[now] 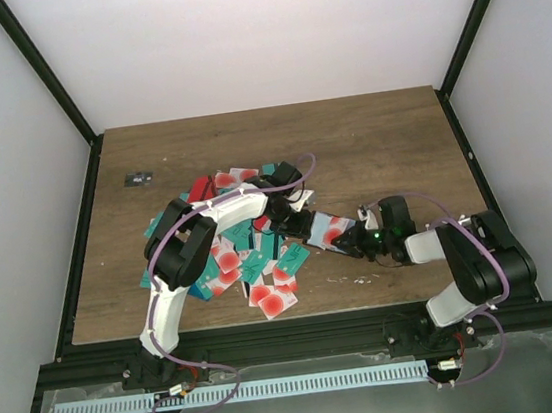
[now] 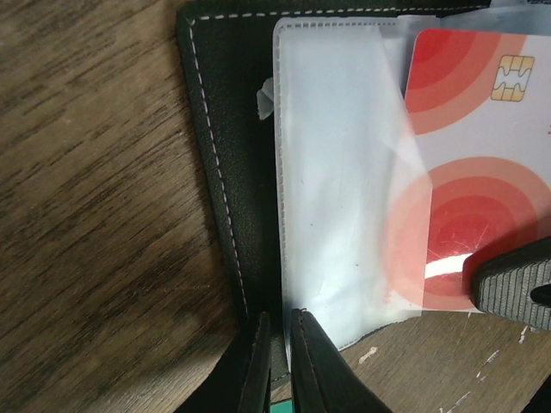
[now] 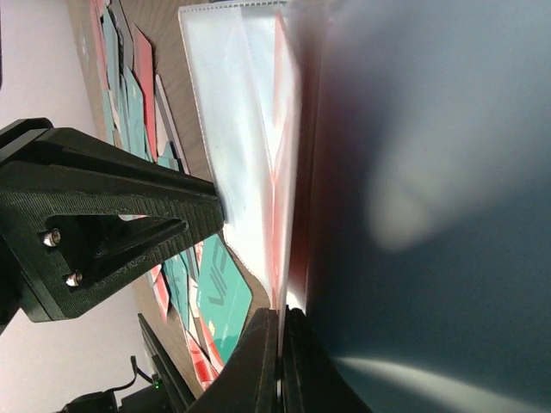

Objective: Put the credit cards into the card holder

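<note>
Left gripper (image 2: 279, 334) jaws clamped on card holder (image 2: 222, 129), at sleeve (image 2: 336, 189) edge. Right gripper (image 3: 280, 335) jaws clamped on red-circle card (image 2: 469, 215), half inside sleeve. Advise: push flat, straight ahead of right jaws.

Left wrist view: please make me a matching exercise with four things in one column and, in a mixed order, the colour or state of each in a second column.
Things:
1 card holder
2 clear sleeve
3 card
4 table

Descriptions:
a brown wood grain
b white with red circles, partly inside the sleeve
c black with pale stitching
d see-through, pinched at its lower edge by the left hand

Pairs: 1-c; 2-d; 3-b; 4-a
</note>
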Tool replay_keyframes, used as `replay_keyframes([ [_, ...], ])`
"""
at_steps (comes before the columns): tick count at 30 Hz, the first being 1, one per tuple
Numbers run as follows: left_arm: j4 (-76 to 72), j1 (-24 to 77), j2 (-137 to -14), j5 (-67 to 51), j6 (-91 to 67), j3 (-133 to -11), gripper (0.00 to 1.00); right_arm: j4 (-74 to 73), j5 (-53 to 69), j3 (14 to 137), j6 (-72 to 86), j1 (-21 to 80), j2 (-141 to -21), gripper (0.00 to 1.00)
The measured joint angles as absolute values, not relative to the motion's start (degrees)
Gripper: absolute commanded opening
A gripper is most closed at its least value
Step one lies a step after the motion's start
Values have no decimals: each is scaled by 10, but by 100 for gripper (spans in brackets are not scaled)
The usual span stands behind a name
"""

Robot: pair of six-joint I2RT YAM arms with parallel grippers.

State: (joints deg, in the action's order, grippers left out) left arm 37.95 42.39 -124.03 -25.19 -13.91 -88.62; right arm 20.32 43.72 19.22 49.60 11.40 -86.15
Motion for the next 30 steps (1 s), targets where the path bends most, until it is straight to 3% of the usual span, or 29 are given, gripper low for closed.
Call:
replay_keyframes([
  [30, 350, 418, -1229, -275, -163, -860, 10, 284, 474, 232, 535, 157, -958, 1],
])
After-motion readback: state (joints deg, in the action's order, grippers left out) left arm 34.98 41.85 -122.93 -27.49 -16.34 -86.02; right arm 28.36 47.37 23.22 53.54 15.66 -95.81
